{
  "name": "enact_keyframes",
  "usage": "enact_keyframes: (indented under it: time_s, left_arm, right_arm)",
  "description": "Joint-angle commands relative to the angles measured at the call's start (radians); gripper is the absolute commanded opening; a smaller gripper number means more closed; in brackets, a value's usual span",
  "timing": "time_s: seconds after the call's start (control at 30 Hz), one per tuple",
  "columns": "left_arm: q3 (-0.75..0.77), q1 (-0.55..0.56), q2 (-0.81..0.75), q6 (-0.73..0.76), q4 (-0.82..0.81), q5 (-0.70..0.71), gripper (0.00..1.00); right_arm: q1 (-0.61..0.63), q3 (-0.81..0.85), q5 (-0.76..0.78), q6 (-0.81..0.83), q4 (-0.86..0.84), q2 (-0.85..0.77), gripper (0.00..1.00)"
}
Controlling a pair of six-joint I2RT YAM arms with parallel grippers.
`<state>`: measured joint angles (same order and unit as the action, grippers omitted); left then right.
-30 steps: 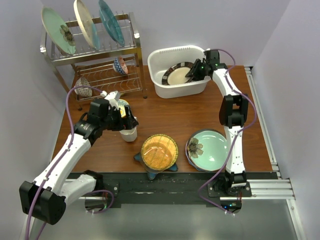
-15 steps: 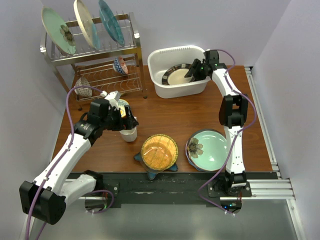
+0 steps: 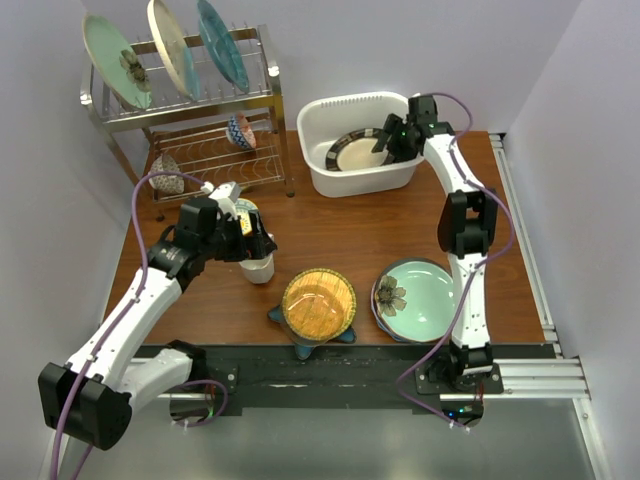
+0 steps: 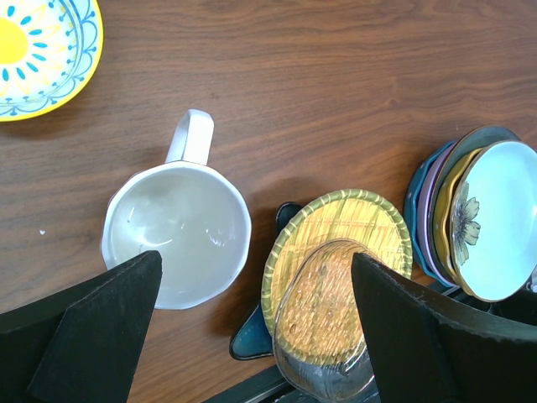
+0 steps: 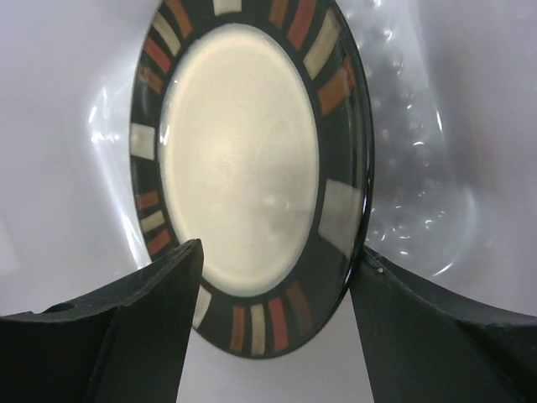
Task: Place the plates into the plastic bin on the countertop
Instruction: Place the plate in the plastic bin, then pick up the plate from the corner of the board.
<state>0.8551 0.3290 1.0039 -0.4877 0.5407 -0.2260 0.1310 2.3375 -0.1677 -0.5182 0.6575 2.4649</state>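
Overhead first. Bin [image 3: 310,130] sits at the far edge of the countertop [image 3: 360,225], right of centre, just beside the rack [image 3: 200,110] in the far-left corner. Striped plate [image 3: 350,152] is inside the bin and appears tilted rather than flat. Right gripper [image 3: 385,143] reaches in over the bin's right rim, at the plate's right edge. Left gripper [image 3: 258,243] hangs above the mug [image 3: 258,270], left of centre. Amber plate [image 3: 318,303] lies by the near edge on a star plate [image 3: 275,316]. Mint plate [image 3: 425,298] tops a stack [image 3: 377,297] just to its right, also by the near edge. Three plates [image 3: 168,45] stand on edge in the rack's top tier, and two bowls [image 3: 240,130] sit on its lower tier.

Left wrist. Fingers [image 4: 92,327] spread wide: released. Mug directly below, upright, handle pointing away. Amber plate to its right, with the star plate's points showing under it. Stack at the right border, mint plate on top, purple, yellow and blue rims fanned beneath. Yellow bowl [image 4: 38,50] in the view's upper-left corner, apart from the mug.

Right wrist. Fingers [image 5: 126,336] stand apart on either side of the striped plate's near rim. Jaws parted, not clamped. Right fingertip is at the rim, but I cannot tell whether it touches. White bin wall all around the plate, cream centre facing the camera.
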Motion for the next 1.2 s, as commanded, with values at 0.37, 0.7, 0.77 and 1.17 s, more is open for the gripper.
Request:
enact_keyframes:
  time_s: [0.37, 0.7, 0.77, 1.17]
  left_arm:
    - [0.123, 0.002, -0.05, -0.06, -0.057, -0.09, 1.0]
    - [0.398, 0.004, -0.007, -0.531, -0.517, -0.463, 1.0]
    - [0.452, 0.004, -0.01, -0.499, -0.512, -0.448, 1.0]
    - [0.334, 0.004, 0.012, -0.279, -0.302, -0.273, 1.0]
  right_arm:
    - [0.033, 0.039, 0.126, 0.064, 0.001, -0.179, 0.75]
    - [0.042, -0.159, 0.021, 0.049, -0.088, -0.392, 0.75]
    - [0.054, -0.243, -0.047, 0.046, -0.142, -0.461, 0.75]
    - [0.255, -0.774, -0.113, -0.239, -0.594, -1.139, 0.73]
